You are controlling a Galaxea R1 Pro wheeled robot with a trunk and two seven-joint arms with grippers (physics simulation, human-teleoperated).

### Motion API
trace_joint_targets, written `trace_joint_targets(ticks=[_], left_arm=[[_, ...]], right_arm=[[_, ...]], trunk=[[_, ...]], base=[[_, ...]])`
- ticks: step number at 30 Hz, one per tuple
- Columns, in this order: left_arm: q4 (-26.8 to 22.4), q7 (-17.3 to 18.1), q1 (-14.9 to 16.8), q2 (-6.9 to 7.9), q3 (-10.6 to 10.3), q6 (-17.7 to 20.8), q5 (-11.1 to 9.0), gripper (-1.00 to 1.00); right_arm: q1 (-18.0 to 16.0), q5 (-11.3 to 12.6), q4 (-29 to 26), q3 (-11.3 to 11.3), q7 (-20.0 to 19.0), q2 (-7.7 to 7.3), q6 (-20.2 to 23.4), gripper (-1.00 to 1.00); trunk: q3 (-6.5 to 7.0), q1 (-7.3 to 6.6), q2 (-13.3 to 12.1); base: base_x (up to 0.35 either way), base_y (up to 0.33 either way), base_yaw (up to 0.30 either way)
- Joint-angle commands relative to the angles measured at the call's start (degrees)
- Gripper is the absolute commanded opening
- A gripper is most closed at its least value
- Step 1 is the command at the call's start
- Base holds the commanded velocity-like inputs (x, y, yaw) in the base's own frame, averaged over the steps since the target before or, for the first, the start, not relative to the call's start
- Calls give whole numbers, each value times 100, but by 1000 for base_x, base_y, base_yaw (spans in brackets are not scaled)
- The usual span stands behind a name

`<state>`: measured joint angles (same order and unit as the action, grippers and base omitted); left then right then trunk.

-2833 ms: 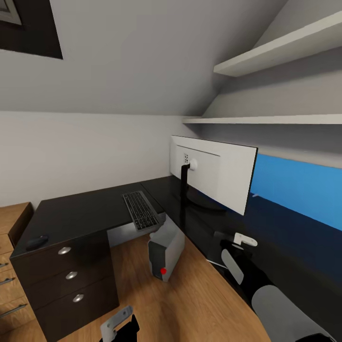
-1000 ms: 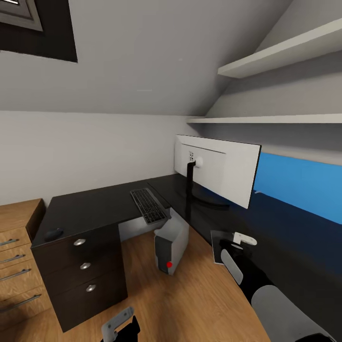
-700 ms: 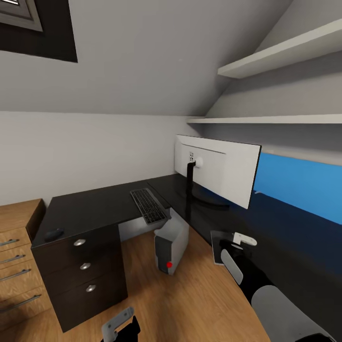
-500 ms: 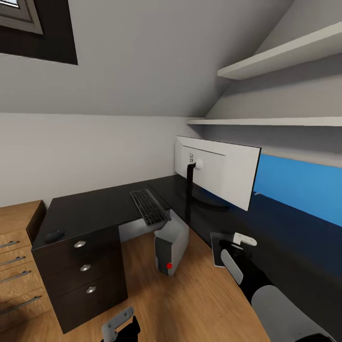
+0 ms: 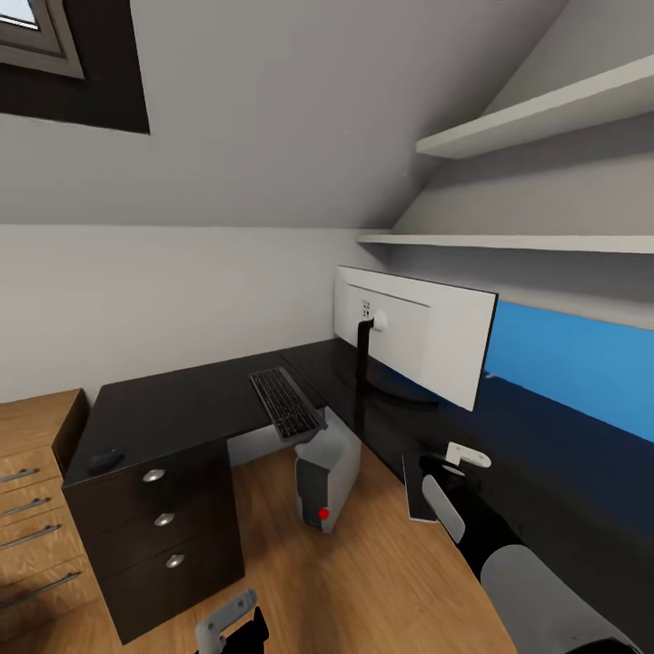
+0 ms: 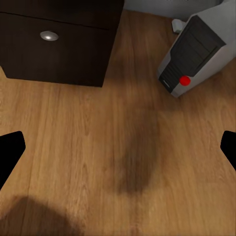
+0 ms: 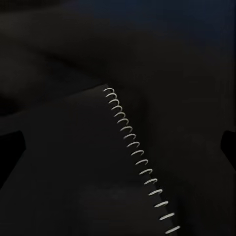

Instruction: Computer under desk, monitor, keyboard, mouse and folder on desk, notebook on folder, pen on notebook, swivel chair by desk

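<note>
A: We are in the bedroom, under grey-white sloped walls, with a skylight at the upper corner, two wall shelves and a light wood floor. The black L-shaped surface runs along two walls.

B: What do we see on it?

A: The monitor stands on it near the inner corner, white back toward us. The keyboard lies just beside the monitor's stand, its near end reaching the surface's edge. A small dark mouse sits well apart, at the far end above the drawer unit.

B: And the computer?

A: The computer stands on the floor at the inner corner, tilted, red button facing us; the left wrist view shows it too, near the drawers.

B: The notebook?

A: A thin grey notebook lies at the surface's near edge, under our right arm. The right wrist view shows its spiral binding on the dark top.

B: Our tools?

A: The left tool hangs wide open over bare floor, holding nothing. The right tool is also spread wide above the notebook, not gripping it.
</note>
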<state>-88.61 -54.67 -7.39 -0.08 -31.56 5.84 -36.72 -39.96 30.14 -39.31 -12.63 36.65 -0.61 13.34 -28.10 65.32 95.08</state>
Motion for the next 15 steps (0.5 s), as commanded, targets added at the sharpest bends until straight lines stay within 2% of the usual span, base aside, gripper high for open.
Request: trace_joint_targets(ticks=[1, 6, 8, 15], left_arm=[[-10, -26, 1, -1, 0, 49, -2, 100], [-2, -26, 1, -1, 0, 49, -2, 100], [22, -26, 0, -6, 0, 49, 4, 100], [34, -24, 1, -2, 0, 45, 9, 100]], right_arm=[[-3, 19, -34, -27, 42, -7, 39, 100], [1, 25, -304, -10, 54, -9, 44, 100], [15, 36, -668, -10, 68, -6, 71, 100], [150, 50, -1400, -56, 90, 25, 153, 100]], trunk=[[13, -23, -38], [103, -132, -239], [139, -176, -319], [264, -330, -600]], base=[[0, 0, 0], [0, 0, 0], [0, 0, 0], [0, 0, 0]])
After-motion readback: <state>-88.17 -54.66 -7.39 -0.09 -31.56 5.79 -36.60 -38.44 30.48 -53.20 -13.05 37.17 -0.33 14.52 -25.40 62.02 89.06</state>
